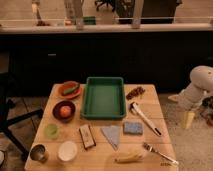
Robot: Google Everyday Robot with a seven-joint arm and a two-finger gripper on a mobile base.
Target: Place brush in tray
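The green tray [103, 98] lies at the back middle of the wooden table [150, 112], with nothing in it. The brush [145, 119] lies slanted on the table just right of the tray. Its white head points toward the tray's near right corner and its dark end toward the front right. My arm [199, 89] hangs beyond the table's right edge. The gripper [189, 120] points down there, well right of the brush and touching nothing.
An orange plate [69, 90], dark bowl [64, 110], green cup [51, 131], metal cup [38, 152] and white bowl [67, 150] stand at the left. A light tan block [87, 136], grey cloth [112, 135], blue sponge [132, 128], banana [128, 157] and fork [159, 154] lie in front.
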